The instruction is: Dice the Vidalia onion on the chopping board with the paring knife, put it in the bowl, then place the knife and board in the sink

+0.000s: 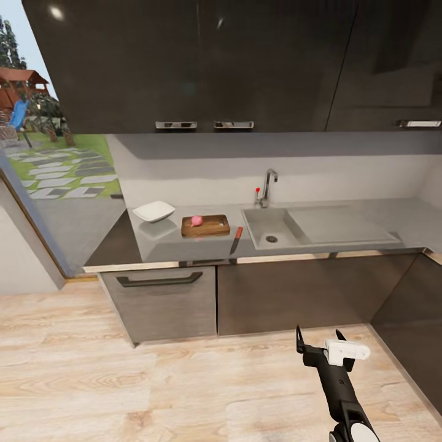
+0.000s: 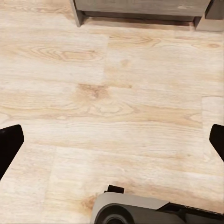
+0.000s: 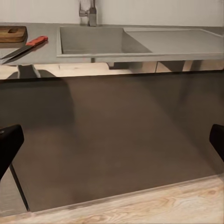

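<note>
The pinkish Vidalia onion [image 1: 196, 220] rests on the brown chopping board [image 1: 207, 226] on the grey countertop [image 1: 184, 248]. To the board's left stands the white bowl [image 1: 153, 211]. The paring knife [image 1: 236, 240] [image 3: 25, 47] lies on the worktop between the board [image 3: 11, 33] and the sink [image 1: 270, 228] [image 3: 93, 41], red handle toward the wall. My right gripper [image 1: 320, 345] [image 3: 112, 142] hangs open over the floor, well short of the cabinets and above counter height, facing the door under the sink. My left gripper [image 2: 112, 142] is open above bare floor.
A chrome faucet [image 1: 267, 186] with a red knob rises behind the basin, and a drainboard [image 1: 341, 224] lies to its right. Dark cabinets [image 1: 276, 298] run under the counter and turn a corner at the right. Wall cupboards [image 1: 202, 61] hang overhead. Light wood floor [image 1: 153, 393] separates me from the counter.
</note>
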Tool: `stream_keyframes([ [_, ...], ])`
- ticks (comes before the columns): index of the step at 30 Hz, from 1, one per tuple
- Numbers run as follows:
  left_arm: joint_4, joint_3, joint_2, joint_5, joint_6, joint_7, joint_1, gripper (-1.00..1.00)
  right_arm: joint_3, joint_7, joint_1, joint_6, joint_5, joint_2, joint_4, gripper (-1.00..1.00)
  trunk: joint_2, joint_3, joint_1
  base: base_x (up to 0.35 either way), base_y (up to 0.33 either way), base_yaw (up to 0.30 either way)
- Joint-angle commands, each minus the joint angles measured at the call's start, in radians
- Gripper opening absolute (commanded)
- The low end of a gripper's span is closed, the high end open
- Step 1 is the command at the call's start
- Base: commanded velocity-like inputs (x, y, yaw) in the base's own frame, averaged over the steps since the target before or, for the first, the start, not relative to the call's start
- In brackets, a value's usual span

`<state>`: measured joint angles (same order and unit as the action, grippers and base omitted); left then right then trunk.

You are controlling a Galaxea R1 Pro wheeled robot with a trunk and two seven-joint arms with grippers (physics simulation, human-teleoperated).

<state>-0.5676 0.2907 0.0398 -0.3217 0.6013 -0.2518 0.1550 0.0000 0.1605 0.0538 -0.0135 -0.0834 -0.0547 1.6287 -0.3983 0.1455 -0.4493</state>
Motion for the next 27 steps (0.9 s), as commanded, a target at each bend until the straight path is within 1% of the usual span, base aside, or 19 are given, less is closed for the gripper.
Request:
stream_keyframes([
  [1, -0.002, 0.008, 0.002, -0.005, 0.002, -0.009, 0.0, 1.0, 0.0, 0.004, 0.0, 0.0, -0.009, 0.0, 0.0, 1.0, -0.002, 0.0, -0.001, 0.0, 0.0, 0.0],
  [23, -0.002, 0.008, 0.002, -0.005, 0.002, -0.009, 0.0, 1.0, 0.0, 0.004, 0.0, 0.0, -0.009, -0.001, 0.0, 1.0, -0.002, -0.035, -0.001, 0.0, 0.0, 0.0],
  [27, -0.002, 0.008, 0.002, -0.005, 0.002, -0.009, 0.0, 1.0, 0.0, 0.004, 0.0, 0.0, -0.009, -0.001, 0.0, 1.0, -0.002, -0.037, -0.001, 0.0, 0.0, 0.0],
])
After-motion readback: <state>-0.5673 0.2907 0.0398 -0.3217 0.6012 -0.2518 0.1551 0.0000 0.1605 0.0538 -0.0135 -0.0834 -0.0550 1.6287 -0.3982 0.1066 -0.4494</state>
